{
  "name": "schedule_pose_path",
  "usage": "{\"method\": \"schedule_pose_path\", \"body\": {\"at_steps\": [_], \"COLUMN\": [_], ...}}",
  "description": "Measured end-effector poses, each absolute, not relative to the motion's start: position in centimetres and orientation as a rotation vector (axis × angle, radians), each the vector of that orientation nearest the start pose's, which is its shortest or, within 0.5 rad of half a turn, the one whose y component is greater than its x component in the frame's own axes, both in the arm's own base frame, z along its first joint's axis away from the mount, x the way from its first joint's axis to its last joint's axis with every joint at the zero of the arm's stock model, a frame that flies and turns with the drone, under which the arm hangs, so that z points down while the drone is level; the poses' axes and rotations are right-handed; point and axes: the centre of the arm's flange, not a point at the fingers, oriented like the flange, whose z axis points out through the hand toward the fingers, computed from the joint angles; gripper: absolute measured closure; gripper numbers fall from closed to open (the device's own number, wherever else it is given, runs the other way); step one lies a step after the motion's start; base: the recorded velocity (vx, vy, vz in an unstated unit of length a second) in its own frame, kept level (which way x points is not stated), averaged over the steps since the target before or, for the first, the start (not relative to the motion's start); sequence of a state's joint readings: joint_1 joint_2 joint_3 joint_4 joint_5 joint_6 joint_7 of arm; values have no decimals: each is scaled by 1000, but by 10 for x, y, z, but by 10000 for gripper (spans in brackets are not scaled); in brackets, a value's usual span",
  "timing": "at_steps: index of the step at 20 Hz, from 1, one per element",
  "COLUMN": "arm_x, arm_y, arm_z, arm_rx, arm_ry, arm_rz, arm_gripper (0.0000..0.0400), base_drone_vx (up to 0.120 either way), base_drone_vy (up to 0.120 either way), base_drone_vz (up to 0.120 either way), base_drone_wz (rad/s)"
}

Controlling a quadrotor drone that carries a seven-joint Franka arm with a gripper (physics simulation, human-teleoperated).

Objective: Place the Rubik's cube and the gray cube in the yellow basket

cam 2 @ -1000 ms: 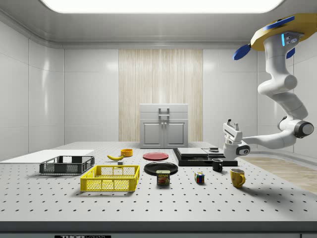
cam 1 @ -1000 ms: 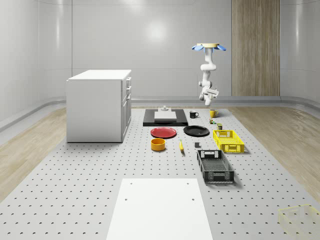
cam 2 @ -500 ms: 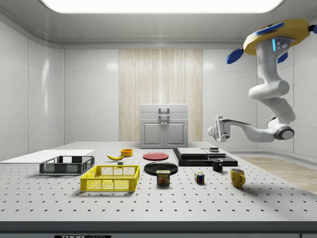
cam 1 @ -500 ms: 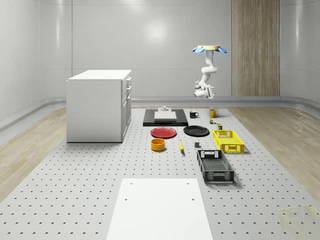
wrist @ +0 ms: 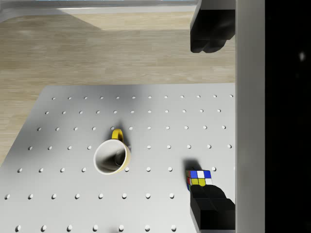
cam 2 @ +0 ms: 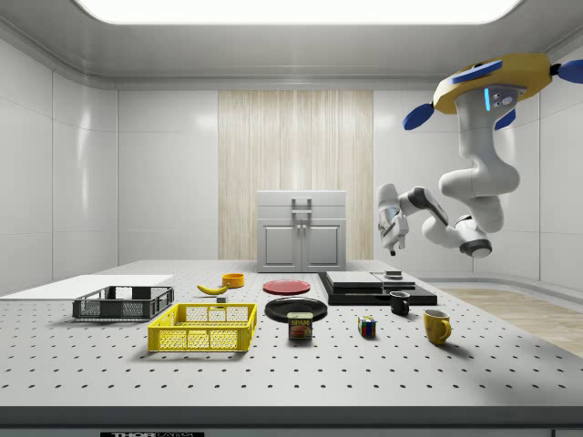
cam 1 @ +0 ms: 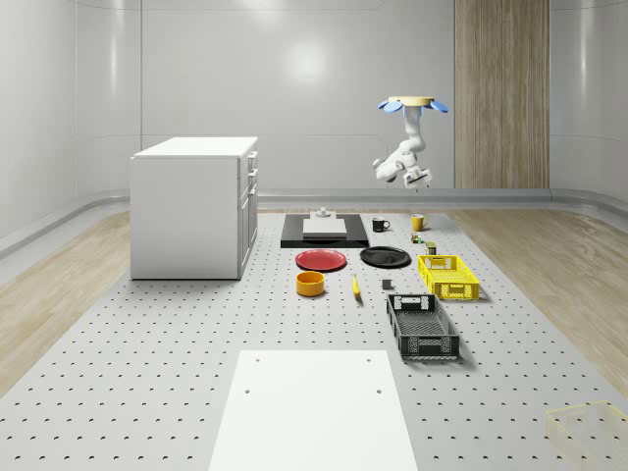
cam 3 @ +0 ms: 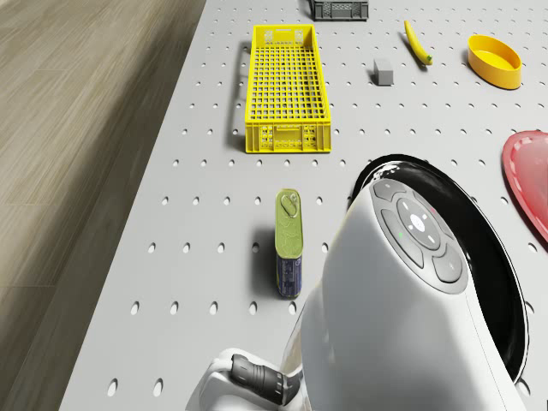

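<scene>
Drone (cam 2: 492, 80) hovers high over the far end of the worktop (cam 1: 147, 373), at the side view's right, arm folded under it. End effector (cam 2: 392, 238) hangs well above the worktop, roughly over the black tray (cam 2: 373, 286) edge in the side view, carrying nothing. Wrist view shows both fingers (wrist: 210, 30) spread wide apart, and the Rubik's cube (wrist: 198, 177) sits just beside the lower fingertip in frame, still on the worktop, near the yellow mug (wrist: 112, 156). Side view puts the cube (cam 2: 366, 326) between the spam can (cam 2: 300, 326) and the yellow mug (cam 2: 436, 325), in front of the black mug (cam 2: 399, 303). Gray cube (cam 3: 383, 72) lies on the worktop near the yellow basket (cam 3: 286, 86), next to the banana (cam 3: 417, 43). Basket holds nothing as far as the drone view shows. So my read: neither object is placed yet, and we're in the approach phase for the first pick, likely the Rubik's cube since the wrist camera is looking at it. Next move needs a descent with the open fingers centred across the cube, not offset to one side as it frames now, and clear of the mug and can. Then close, lift, carry to the basket.
</scene>
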State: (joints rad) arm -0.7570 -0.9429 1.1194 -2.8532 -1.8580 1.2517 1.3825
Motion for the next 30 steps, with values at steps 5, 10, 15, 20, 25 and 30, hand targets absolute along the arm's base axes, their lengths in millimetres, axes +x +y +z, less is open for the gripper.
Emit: {"method": "schedule_pose_path", "body": {"at_steps": [5,10,15,20,25,30], "arm_x": [307,307,307,307,307,307], "arm_y": [13,5,2,1,0,0], "arm_z": [492,491,491,491,491,491], "arm_rx": [128,52,21,9,4,2], "arm_ry": [-60,-26,-12,-6,-4,-3], "arm_rz": [786,785,784,784,784,784], "arm_gripper": [0,0,0,0,0,0], "base_drone_vx": [120,120,48,0,0,0], "base_drone_vy": [-120,-104,-8,0,-8,-32], "base_drone_vz": [-120,-120,-120,-120,-120,-120], "base_drone_wz": [0,0,0,0,0,0]}}
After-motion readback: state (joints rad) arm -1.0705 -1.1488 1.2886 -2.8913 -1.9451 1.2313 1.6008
